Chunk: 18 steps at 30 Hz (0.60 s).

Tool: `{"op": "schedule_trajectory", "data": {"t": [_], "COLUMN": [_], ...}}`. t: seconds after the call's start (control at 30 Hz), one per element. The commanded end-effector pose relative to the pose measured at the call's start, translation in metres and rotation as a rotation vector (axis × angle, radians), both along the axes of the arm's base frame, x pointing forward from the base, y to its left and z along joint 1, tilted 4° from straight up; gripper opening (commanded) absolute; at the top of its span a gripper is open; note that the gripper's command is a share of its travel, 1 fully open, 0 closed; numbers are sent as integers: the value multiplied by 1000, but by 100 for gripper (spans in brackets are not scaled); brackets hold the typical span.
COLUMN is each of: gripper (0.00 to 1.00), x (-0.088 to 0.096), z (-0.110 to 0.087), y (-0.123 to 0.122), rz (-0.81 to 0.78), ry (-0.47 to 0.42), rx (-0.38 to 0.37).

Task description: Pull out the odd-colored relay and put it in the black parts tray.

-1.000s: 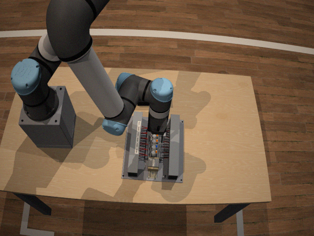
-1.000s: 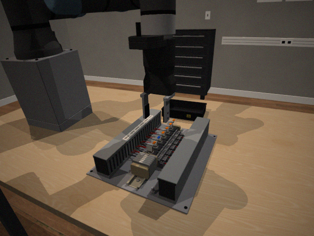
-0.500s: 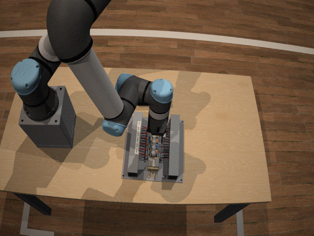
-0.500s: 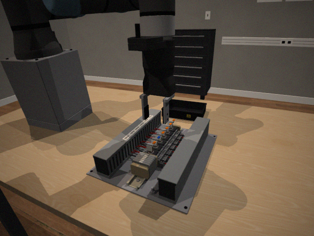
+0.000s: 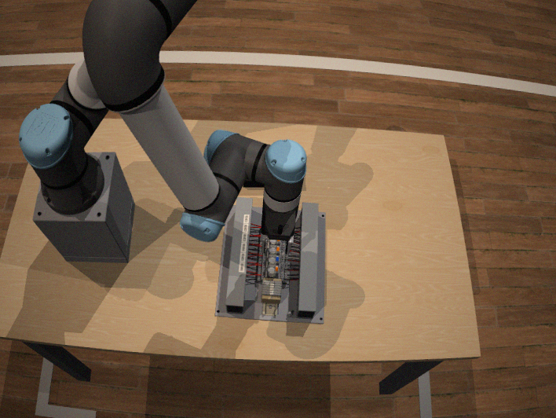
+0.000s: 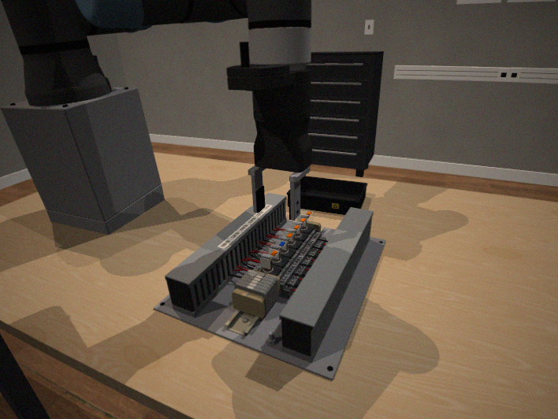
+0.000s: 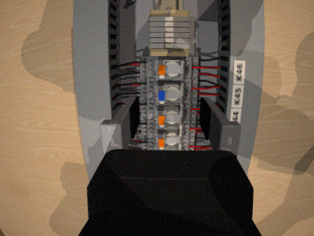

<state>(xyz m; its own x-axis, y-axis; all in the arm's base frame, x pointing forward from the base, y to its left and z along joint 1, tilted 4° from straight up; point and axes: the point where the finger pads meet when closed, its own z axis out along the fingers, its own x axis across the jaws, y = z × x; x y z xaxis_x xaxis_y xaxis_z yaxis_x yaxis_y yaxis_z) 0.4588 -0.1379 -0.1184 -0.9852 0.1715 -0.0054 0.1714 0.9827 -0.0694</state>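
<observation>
The pincer [image 6: 276, 200] is hanging released and empty, fingers spread wide, above the far end of the relay row. The blue-button relay [image 6: 280, 246] is sitting in its socket among orange-button relays on the relay panel [image 6: 356, 288], which is lying flat on the bench [image 6: 451, 292]. The black parts tray [image 6: 333, 194] is standing just behind the panel.
</observation>
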Motion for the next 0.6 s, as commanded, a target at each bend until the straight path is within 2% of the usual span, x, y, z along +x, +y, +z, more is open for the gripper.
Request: {"op": "schedule_trajectory", "data": {"t": [0.0, 0.3, 0.57], "gripper": [98, 98, 98], "x": [0, 0, 0], "z": [0, -3, -21], "y": [0, -1, -2], "rz": [-1, -1, -1], "ry": [0, 0, 0], "rx": [1, 1, 1]}}
